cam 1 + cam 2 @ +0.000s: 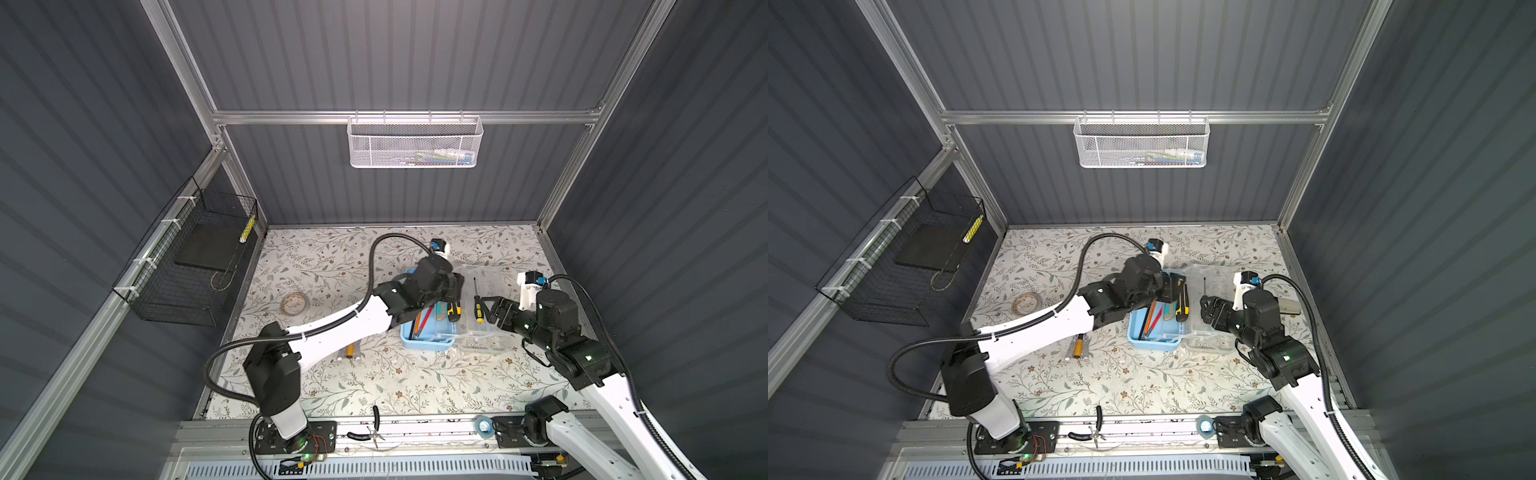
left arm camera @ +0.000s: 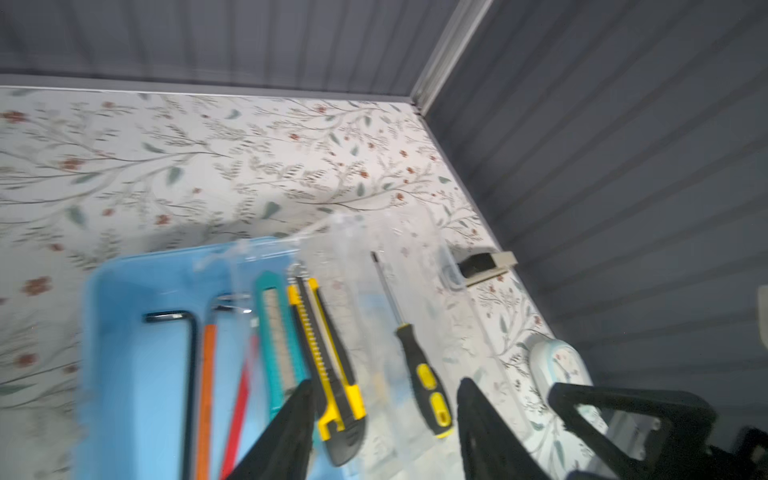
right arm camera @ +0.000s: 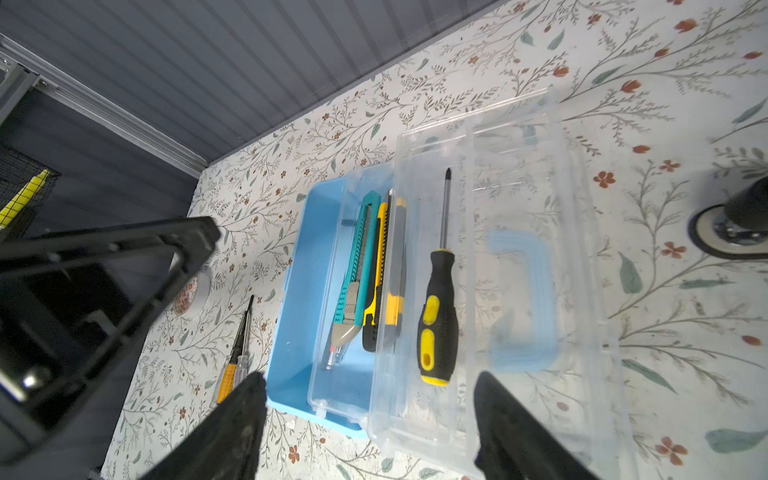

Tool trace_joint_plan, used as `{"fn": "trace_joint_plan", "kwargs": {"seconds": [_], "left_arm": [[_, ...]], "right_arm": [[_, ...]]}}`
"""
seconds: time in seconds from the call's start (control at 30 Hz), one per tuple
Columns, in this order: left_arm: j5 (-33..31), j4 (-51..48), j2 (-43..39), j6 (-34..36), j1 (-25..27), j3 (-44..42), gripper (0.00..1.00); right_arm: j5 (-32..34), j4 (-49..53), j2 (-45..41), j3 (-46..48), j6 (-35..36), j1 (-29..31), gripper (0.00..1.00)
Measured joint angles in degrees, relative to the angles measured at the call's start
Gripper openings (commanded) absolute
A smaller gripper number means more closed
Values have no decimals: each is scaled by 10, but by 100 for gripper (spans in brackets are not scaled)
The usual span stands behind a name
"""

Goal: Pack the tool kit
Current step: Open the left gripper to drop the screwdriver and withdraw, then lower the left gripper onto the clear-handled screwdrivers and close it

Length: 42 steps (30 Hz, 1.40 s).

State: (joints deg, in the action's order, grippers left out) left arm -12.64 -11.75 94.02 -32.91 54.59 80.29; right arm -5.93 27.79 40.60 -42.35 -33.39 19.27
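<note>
OK, L gripper (image 2: 386,419) jaws apart, nothing held; I see the yellow knife (image 2: 328,365) just beside one finger, lying in the box (image 2: 137,353) next to the teal knife (image 2: 276,332). R gripper (image 3: 370,415) wide open, empty; screwdriver (image 3: 438,316) lies on the lid (image 3: 582,208), just ahead, between its fingers.

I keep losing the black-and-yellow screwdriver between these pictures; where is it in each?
In a top view: screwdriver on the clear lid, right of the light-blue box.
In a top view: same spot, shaft only.
Left wrist: on the lid beside the yellow-black knife; screwdriver.
Right wrist: screwdriver between that knife and the lid's blue handle.
Shared landmark: the light-blue box.
</note>
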Motion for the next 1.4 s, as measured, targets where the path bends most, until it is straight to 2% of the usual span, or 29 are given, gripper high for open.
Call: {"fn": "trace_joint_plan", "kwargs": {"seconds": [0.2, 0.3, 0.43, 0.6, 0.73, 0.97, 1.4], "left_arm": [[-16, -101, -31, 19, -110, -80, 54], [-27, -152, -49, 24, -135, -115, 53], [-32, -195, -97, 24, -172, -165, 45], [-24, -212, -136, 10, -212, -216, 31], [6, -209, -137, -9, -213, -265, 25], [43, -206, -140, -38, -212, -322, 23], [-9, -240, -237, -58, -213, -366, 21]], "right_arm": [[-17, -8, 20, 0, -1, 3, 78], [-16, -17, 34, 0, -2, 15, 77], [-18, -38, 60, 3, -7, 31, 78], [-19, -61, 80, 9, -11, 41, 78], [-21, -74, 84, 9, -11, 42, 78], [-29, -89, 95, 14, -16, 42, 77], [-44, -107, 115, 19, -23, 44, 78]]}}
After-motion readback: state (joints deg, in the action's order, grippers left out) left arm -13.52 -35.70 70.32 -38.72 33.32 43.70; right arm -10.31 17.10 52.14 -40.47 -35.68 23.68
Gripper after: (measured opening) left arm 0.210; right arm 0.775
